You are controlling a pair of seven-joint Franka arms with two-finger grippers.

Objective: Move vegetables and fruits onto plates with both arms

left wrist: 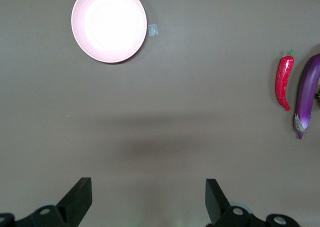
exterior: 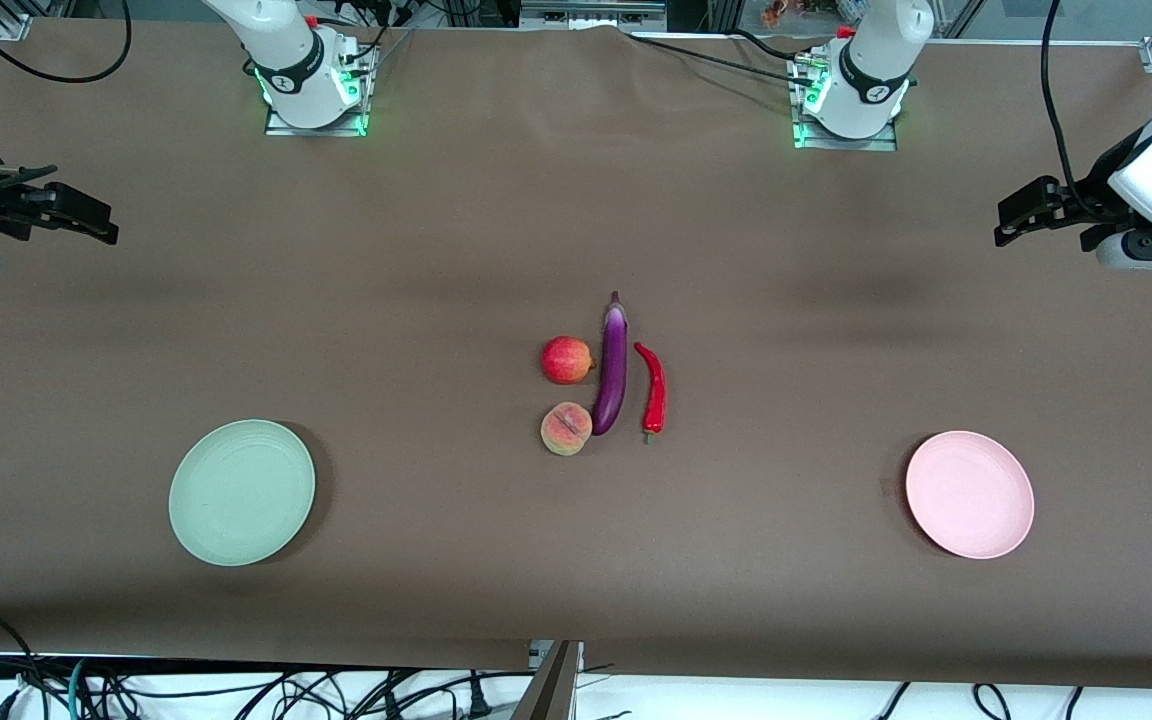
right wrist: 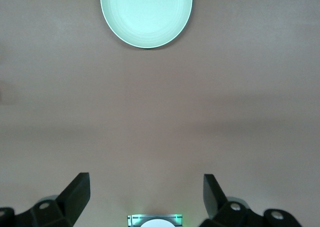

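the green plate (exterior: 242, 492) sits on the brown table (exterior: 436, 250) close to the front camera, toward the right arm's end; the pink plate (exterior: 969, 494) sits just as close, toward the left arm's end, and both plates have nothing on them; a bit farther from the camera, in the middle of the table between the plates, lies the food; the peach (exterior: 566, 428) is the closest piece, and the red apple (exterior: 567, 360) is just past it, farther from the camera; the long purple eggplant (exterior: 612, 367) lies beside both fruits and touches or almost touches them; the red chili (exterior: 653, 388) lies beside the eggplant, on the side toward the left arm's end, with a small gap; farther still, the right gripper (exterior: 86, 222) hangs over the table edge at the right arm's end, and the left gripper (exterior: 1021, 212) hangs over the left arm's end; both arms wait up in the air and hold nothing; only the front view shows the two fruits; the left wrist view shows the pink plate, the chili and the eggplant, and a tiny pale tag (left wrist: 153, 30) by the plate; that view shows its two fingers (left wrist: 80, 197) spread wide apart; the right wrist view shows only the green plate and the lit base (right wrist: 154, 220) of its own arm, and its fingers (right wrist: 77, 194) are wide apart too.
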